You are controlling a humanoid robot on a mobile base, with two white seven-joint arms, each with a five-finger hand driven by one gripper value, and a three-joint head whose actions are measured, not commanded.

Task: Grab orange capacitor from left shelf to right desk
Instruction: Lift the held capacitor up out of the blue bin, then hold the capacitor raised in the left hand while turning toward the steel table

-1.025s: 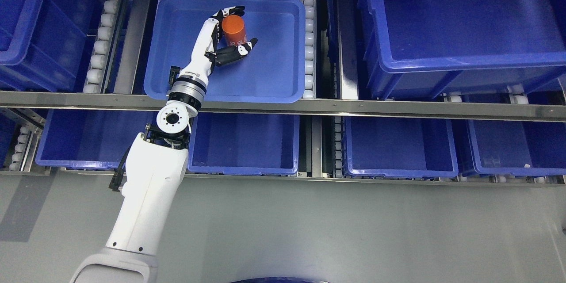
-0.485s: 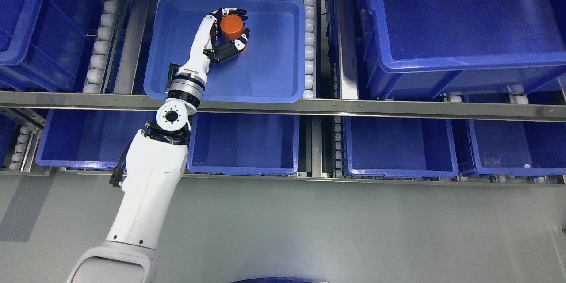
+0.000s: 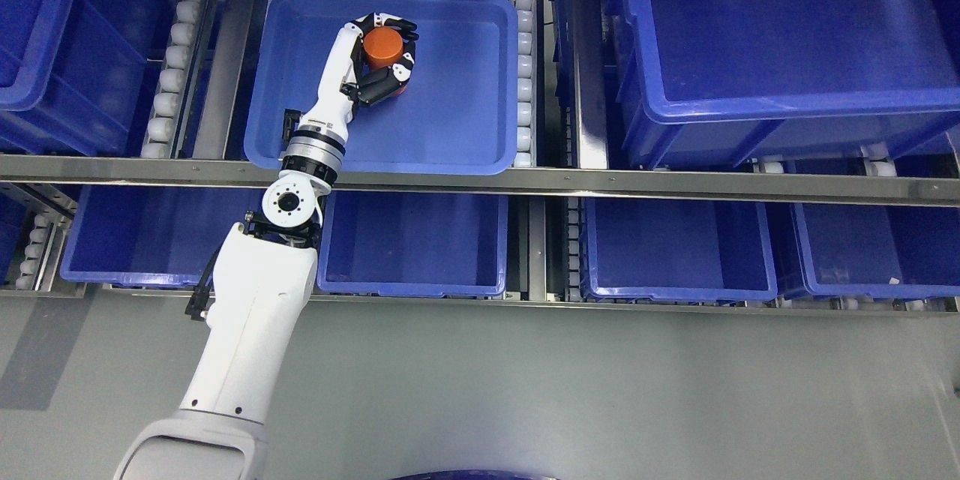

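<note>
Orange capacitor [image 3: 382, 49] upright in blue bin [image 3: 465, 127], left hand [image 3: 379, 56] wrapped around it, fingers [image 3: 397, 21] curled tight

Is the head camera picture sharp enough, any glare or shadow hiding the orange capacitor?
Head view: sharp and evenly lit; the orange capacitor reads clearly in the left hand; soft sheen on the blue bin only; the hand's fingers hide its sides.

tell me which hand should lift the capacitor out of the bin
Left. The left hand is already closed around the orange capacitor inside the blue bin; no right arm is in view.
</note>
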